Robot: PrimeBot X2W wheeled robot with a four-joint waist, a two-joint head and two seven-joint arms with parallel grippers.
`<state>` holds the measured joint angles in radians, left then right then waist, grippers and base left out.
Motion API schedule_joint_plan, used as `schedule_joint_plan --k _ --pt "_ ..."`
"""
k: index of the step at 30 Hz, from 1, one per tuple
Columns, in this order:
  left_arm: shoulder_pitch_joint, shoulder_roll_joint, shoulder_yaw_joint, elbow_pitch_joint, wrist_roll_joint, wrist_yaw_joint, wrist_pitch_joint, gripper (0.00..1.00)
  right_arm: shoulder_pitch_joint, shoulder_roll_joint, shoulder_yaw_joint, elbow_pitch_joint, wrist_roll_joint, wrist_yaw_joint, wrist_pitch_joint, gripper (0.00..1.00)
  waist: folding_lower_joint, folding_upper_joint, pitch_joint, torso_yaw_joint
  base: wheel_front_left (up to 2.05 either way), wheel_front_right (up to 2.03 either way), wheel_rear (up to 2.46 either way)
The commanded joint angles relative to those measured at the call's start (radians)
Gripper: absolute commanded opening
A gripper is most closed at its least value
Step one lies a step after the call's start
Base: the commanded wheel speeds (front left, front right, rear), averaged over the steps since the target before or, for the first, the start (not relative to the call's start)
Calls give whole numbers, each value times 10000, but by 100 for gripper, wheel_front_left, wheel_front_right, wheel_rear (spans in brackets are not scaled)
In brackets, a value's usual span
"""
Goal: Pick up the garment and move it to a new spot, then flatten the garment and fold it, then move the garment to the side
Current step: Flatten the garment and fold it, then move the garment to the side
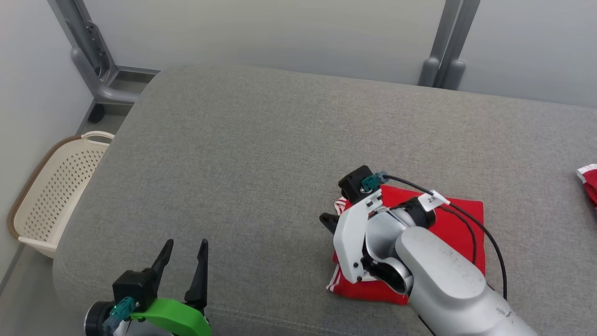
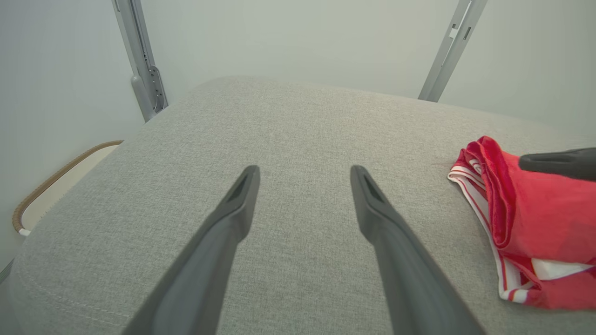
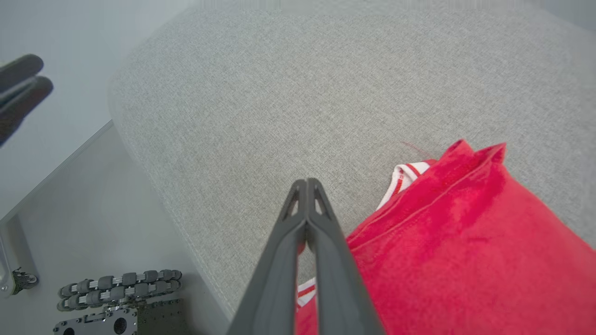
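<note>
The garment (image 1: pixel 459 219) is a red piece with white-and-red striped trim, folded into a rough square on the grey cushion (image 1: pixel 261 154). My right arm lies over it. The right gripper (image 1: pixel 328 219) is shut with nothing between its fingers, its tips past the garment's left edge. In the right wrist view the shut right gripper (image 3: pixel 306 184) hovers over bare cushion, with the garment (image 3: pixel 465 242) just to its right. My left gripper (image 1: pixel 184 247) stands open near the cushion's front left. From the left wrist, the left gripper (image 2: pixel 303 172) is open and empty, and the garment (image 2: pixel 535 223) lies to its right.
A cream perforated basket (image 1: pixel 56 196) sits on the floor left of the cushion. Another red and white cloth (image 1: pixel 588 179) pokes in at the right edge. Grey metal posts (image 1: pixel 93 51) stand behind the cushion. The robot's wheeled base (image 3: pixel 116 284) shows beyond the front edge.
</note>
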<state>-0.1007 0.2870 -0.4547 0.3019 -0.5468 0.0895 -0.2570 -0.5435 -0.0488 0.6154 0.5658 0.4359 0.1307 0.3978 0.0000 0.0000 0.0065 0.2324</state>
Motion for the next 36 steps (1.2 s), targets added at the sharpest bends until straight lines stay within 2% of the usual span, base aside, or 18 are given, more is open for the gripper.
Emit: schedule_joint_plan --k 1,2,3,5,9,13,17,21,26,36 --pt "160 67 32 -7 -21 78 -54 100 -137 -39 -155 -178 83 -3 152 9 0 0 -97 -105 0 0 0" --pt "159 75 46 -23 -22 87 -57 100 -170 -50 -323 -282 72 -3 256 31 0 0 -126 -143 0 0 0" --pt "215 98 63 -61 -14 88 -64 100 -148 -237 -818 -392 -125 -4 585 100 0 0 -193 -236 0 0 0" --pt "283 111 74 -109 4 118 -69 100 23 -369 -1555 -501 -351 -4 1026 100 0 0 -241 -338 0 0 0" --pt "354 157 126 -220 32 178 -78 100 528 -389 -3699 -807 -1185 -3 1975 100 0 0 -301 -580 0 0 0" --pt "393 181 141 -292 39 179 -84 100 1181 -221 -5484 -1693 -1903 -1 2993 100 0 0 -273 -818 0 0 0" --pt "350 149 137 -322 26 162 -77 100 1866 -85 -6550 -2775 -2428 -1 4107 100 0 0 -173 -1048 0 0 0" --pt "226 101 119 -312 60 134 -73 100 2494 -31 -7315 -3587 -2712 -1 4961 100 0 0 -39 -1207 0 0 0" --pt "77 73 104 -296 112 87 -78 100 2744 -26 -7829 -3848 -2277 -1 5149 100 0 0 151 -1300 0 0 0" --pt "-266 55 -8 -226 260 -38 -83 100 2297 -28 -8100 -2696 -1849 -1 4301 100 0 0 687 -1124 0 0 0"
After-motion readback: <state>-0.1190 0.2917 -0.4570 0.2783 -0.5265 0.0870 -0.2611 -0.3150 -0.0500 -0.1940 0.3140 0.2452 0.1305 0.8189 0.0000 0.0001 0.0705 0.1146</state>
